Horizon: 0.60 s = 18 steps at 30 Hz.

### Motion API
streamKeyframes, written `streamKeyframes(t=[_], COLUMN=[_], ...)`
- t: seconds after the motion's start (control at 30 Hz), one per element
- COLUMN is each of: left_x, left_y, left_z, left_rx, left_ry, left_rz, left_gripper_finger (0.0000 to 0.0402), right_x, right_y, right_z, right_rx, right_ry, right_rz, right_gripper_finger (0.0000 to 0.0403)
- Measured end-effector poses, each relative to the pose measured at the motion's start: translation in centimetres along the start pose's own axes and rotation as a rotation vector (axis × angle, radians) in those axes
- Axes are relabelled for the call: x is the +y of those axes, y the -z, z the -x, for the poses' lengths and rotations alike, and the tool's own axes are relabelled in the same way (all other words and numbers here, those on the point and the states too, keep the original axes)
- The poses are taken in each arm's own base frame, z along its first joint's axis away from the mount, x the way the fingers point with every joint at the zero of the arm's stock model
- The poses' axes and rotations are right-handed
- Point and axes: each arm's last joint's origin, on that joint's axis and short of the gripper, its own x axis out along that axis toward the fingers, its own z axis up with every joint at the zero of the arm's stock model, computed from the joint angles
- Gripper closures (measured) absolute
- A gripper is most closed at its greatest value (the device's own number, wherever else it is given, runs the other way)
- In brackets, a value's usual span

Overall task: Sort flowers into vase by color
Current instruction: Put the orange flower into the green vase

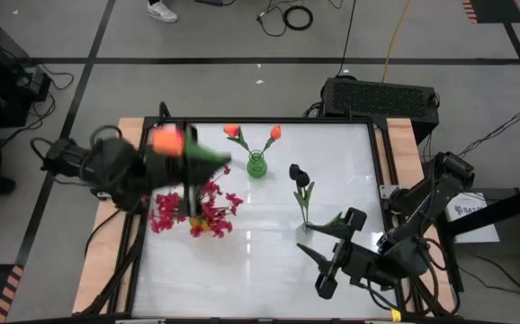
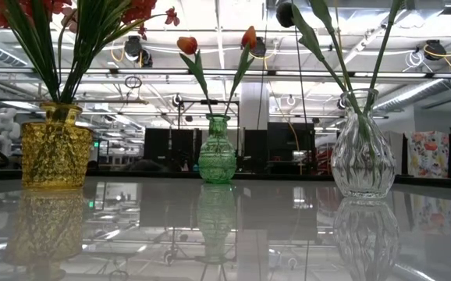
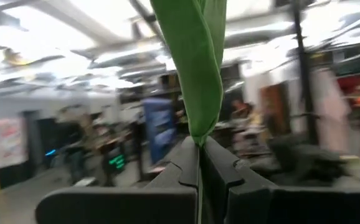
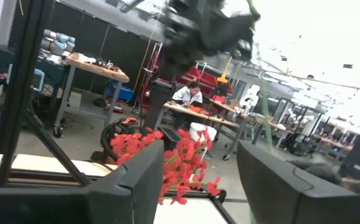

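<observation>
Crimson-pink sprays (image 1: pixel 194 212) fill a ribbed yellow vase (image 2: pixel 51 156), orange-red tulips (image 2: pixel 187 44) a textured green vase (image 2: pixel 217 151), black blooms (image 1: pixel 300 175) a fluted clear vase (image 2: pixel 363 152), on a glossy white table (image 1: pixel 260 261).

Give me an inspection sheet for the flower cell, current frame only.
Surface: white glossy table, reflective, wooden side rails.
Job's things: yellow vase with crimson-pink sprays; green vase with two orange tulips; clear vase with black blooms. One more orange tulip is held above the table's left side.
Clutter: nothing seen on the table.
Grippers: left tool shut on that tulip's green leaf or stem; right tool open, empty, near the clear vase.
Cables: coil and yellow lead on the floor behind the table.
Surroundings: black box behind the table; a person's shoe; a seated person at a far bench.
</observation>
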Motion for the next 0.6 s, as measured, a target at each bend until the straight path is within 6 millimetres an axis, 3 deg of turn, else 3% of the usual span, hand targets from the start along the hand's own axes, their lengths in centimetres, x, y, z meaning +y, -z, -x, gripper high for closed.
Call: streamKeyframes(t=[0.17, 0.3, 0.6], left_x=[5.3, 9.0, 14.3], left_y=[1.4, 2.9, 7.5], left_z=[-0.2, -0.5, -1.7], left_rx=[0.108, 0.159, 0.337], left_ry=[-0.119, -0.061, -0.038], left_rz=[0.012, 0.07, 0.163], left_gripper_finger=[0.04, 0.04, 0.04], right_x=[-0.1, -0.5, -0.9], right_y=[-0.3, -0.6, -1.2], right_z=[0.5, 1.2, 2.8], right_rx=[0.004, 0.082, 0.112], right_ry=[0.014, 0.087, 0.074], right_rz=[0.063, 0.141, 0.178], right_gripper_finger=[0.0199, 0.0197, 0.0197])
